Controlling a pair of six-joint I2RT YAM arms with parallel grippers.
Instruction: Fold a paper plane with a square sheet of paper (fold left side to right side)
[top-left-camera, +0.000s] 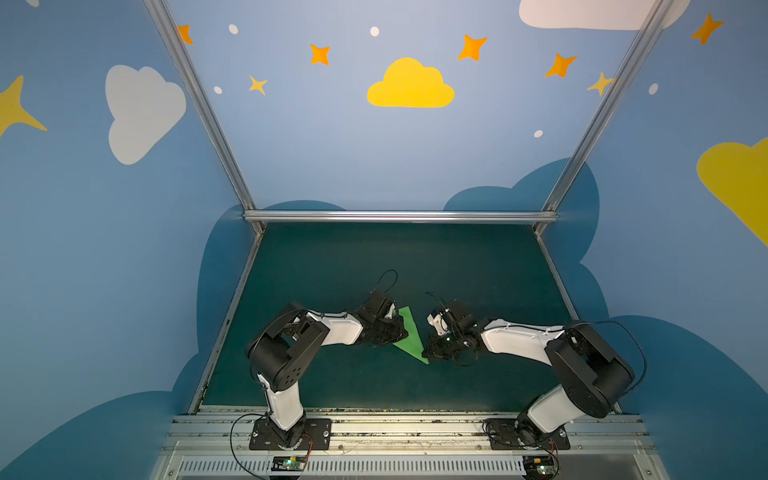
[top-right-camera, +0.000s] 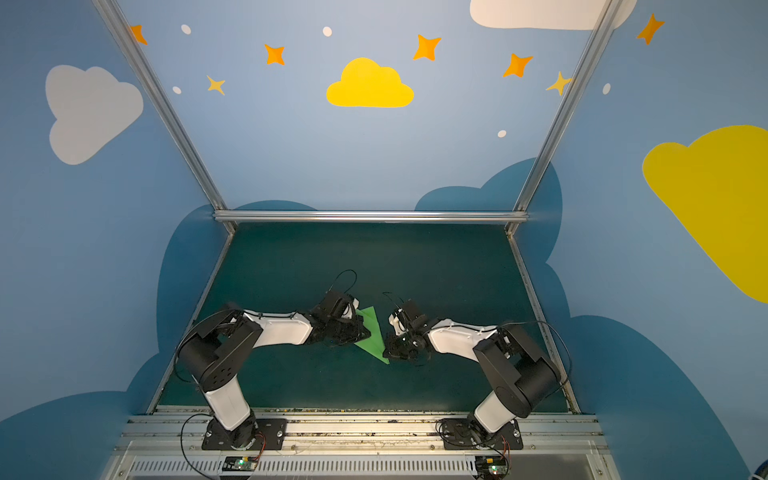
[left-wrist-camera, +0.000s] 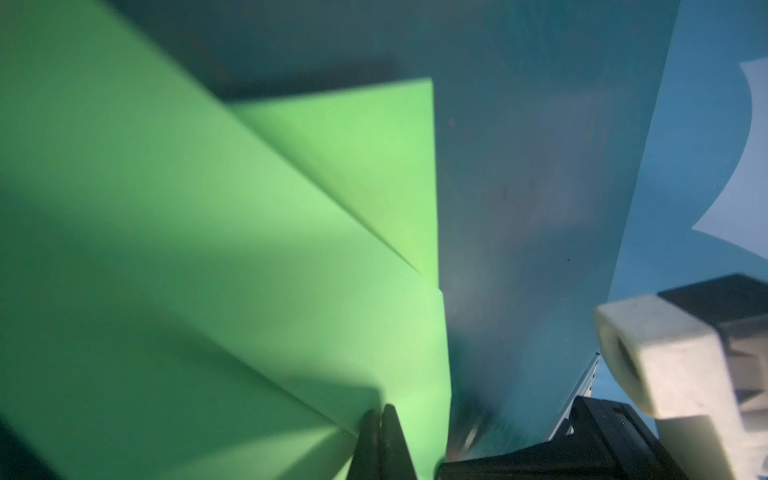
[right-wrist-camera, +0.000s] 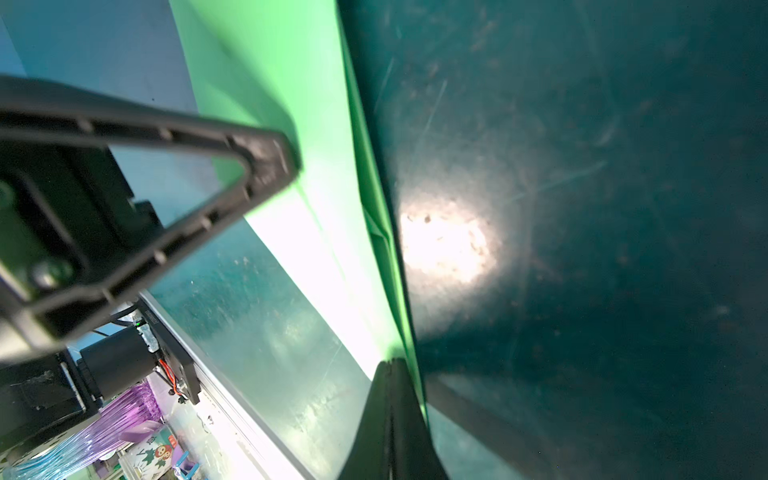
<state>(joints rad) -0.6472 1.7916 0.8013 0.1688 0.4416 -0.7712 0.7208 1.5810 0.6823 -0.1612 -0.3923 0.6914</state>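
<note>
Green creased paper plane, a flat pointed triangle, lies lower centre on the scuffed table. I see left end effector and right end effector both closed, tips at its edges, with open room beyond.

My left arm and right arm both bend at the elbow and reach inward toward the middle, wrists tipped down. My left end effector has its fingers pressed together. My right end effector sits near it, not touching it, its fingers closed too.
</note>
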